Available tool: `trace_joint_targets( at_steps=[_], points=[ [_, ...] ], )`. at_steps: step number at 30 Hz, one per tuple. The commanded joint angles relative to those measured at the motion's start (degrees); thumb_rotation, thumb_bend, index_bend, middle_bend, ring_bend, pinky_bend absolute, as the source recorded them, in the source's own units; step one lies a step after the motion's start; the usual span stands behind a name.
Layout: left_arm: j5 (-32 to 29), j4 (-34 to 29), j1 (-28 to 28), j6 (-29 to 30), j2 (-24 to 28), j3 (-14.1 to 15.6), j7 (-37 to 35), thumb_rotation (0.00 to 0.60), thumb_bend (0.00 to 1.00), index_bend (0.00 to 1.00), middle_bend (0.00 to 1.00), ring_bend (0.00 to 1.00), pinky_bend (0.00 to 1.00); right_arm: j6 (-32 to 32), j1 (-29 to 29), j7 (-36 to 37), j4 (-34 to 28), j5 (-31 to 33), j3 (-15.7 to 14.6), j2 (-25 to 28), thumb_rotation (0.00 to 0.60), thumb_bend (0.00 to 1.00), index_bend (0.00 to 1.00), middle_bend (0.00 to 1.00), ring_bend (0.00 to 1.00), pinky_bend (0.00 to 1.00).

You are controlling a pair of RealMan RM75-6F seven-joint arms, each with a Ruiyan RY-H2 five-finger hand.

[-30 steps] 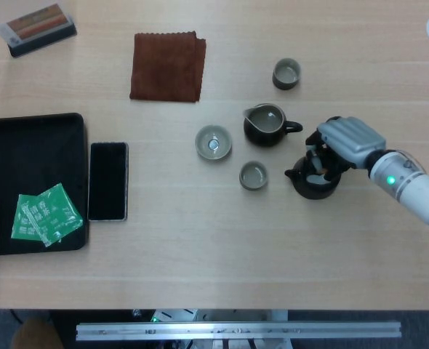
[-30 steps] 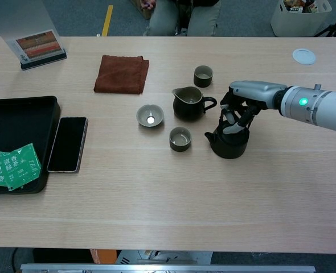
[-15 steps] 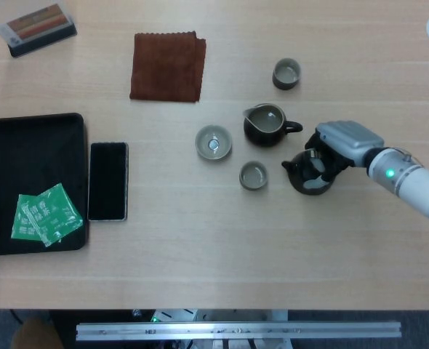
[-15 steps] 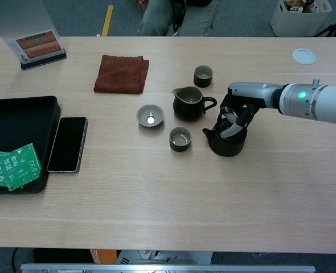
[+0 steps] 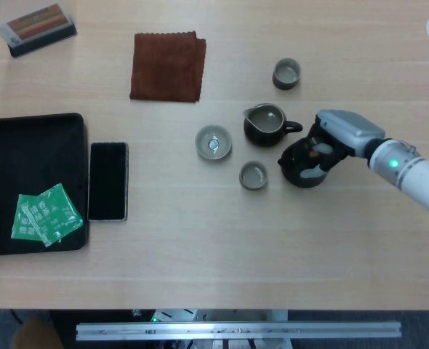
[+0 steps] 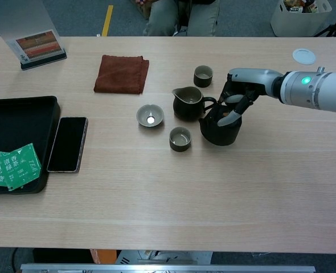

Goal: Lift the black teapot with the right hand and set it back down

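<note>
The black teapot (image 5: 300, 166) (image 6: 218, 129) hangs from my right hand (image 5: 332, 138) (image 6: 238, 99), whose fingers curl down into its top and grip it. In the chest view the pot's base rides a little above the table, spout pointing left toward the small cup (image 6: 180, 138). The pot is close beside the dark pitcher (image 5: 265, 123) (image 6: 188, 103); whether they touch I cannot tell. My left hand shows in neither view.
A grey bowl (image 5: 213, 142), a second cup (image 5: 286, 73) and a brown cloth (image 5: 167, 65) lie behind and left. A phone (image 5: 108, 180) and a black tray (image 5: 25, 145) with green packets sit far left. A white disc (image 6: 303, 56) is at the far right.
My right hand has carried the teapot up and to the left, toward the pitcher; its base has risen off the table.
</note>
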Motion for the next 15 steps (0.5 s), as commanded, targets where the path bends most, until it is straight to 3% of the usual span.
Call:
trace_joint_targets(
  at_steps=[1,11,15],
  points=[
    [0.2,0.0,0.1,0.2,0.0,0.0,0.0,0.484,0.38,0.08,0.11,0.00,0.04,1.5,-0.4,-0.3,-1.3,-1.5,0.3,1.4,0.538,0.00,1.00,0.99,0.95,0.23],
    [0.8,0.1,0.4,0.7,-0.1,0.2,-0.5,0.527,0.38,0.10,0.12,0.00,0.04,6.3,0.0,-5.8,-6.0,-1.7,-1.3,6.1,0.433,0.00,1.00,1.00,1.00,0.29],
    [1.0,0.2,0.5,0.8,-0.2,0.3,-0.7,0.529,0.38,0.10,0.13,0.00,0.04,8.5,-0.4,-6.6,-7.3,-0.9,-1.6,6.6,0.232,0.00,1.00,1.00,1.00,0.29]
  ],
)
